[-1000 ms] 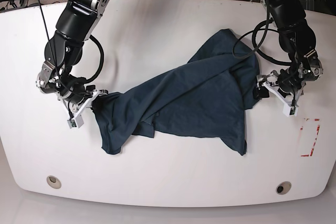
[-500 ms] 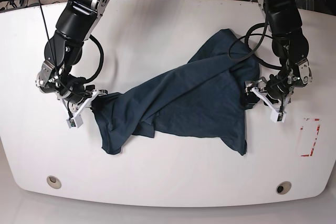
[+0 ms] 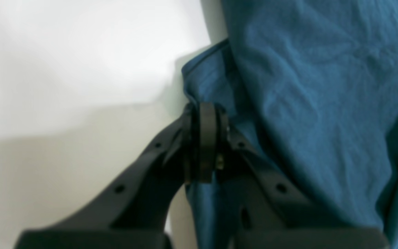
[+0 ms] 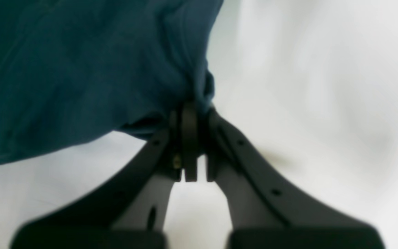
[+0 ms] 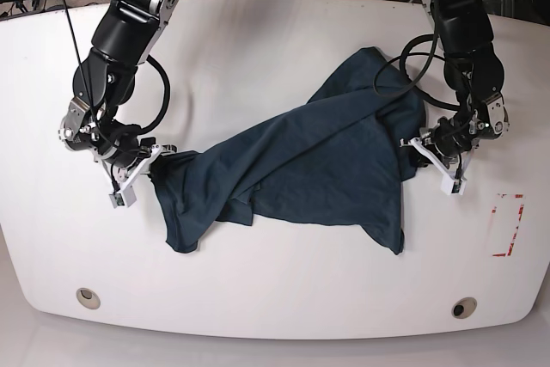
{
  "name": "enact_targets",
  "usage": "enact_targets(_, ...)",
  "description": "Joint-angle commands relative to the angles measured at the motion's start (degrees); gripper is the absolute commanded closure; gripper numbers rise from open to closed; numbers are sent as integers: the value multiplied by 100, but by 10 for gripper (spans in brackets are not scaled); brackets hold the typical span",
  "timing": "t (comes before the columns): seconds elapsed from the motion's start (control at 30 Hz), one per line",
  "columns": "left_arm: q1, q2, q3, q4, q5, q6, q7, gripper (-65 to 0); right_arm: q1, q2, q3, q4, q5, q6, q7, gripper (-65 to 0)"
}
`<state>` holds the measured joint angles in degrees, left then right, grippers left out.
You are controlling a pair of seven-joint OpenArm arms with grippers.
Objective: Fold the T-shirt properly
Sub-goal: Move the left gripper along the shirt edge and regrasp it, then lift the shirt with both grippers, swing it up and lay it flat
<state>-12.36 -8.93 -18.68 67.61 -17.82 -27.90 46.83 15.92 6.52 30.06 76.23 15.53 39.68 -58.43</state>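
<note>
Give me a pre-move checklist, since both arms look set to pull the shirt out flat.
1. Left gripper shut on the shirt edge: ok.
2. Right gripper shut on bunched cloth: ok.
3. Shirt lying flat: not ok, crumpled and folded over itself.
4. Which part each gripper holds, sleeve or hem: cannot tell.
5. Table room in front of the shirt: ok.

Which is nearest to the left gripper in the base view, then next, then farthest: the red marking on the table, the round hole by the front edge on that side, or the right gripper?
1. Red marking, just outboard of the left gripper, toward the front.
2. Round hole, at the front edge, same side.
3. Right gripper, across the T-shirt, opposite side.
</note>
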Motion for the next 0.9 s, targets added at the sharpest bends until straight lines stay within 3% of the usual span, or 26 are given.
enact_targets(0.0,-87,-52,-9,144,-15,-28,16,0,47,73,13,426,104,32,-16,0)
enact_targets(0.3,493,-87,-44,1937,-15,-19,104,0,-542,-94,136,1674,104,32,-447,0)
enact_targets(0.7,1073,-202,-827,4126,-24,-36,1256,0,-1324,-121,180,3292,104,32,-693,0)
enact_targets(0.87,1056,-210,-1055,4531,-24,-362,1458,0,-1298,-33,180,3626,104,32,-737,0)
